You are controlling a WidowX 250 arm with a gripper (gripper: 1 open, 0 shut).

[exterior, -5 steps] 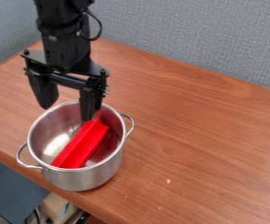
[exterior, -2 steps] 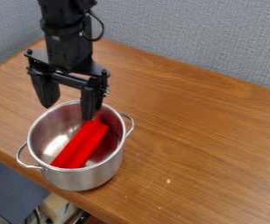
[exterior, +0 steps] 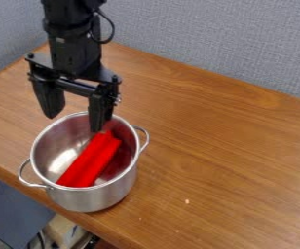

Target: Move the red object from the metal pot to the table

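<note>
Jaws wide open, holding nothing.

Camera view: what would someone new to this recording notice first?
The bright red block, lying lengthwise inside the shiny pot at the lower left. Next, the black end effector, open above the pot's far side, dark against the brown table that stretches off to the right.
</note>
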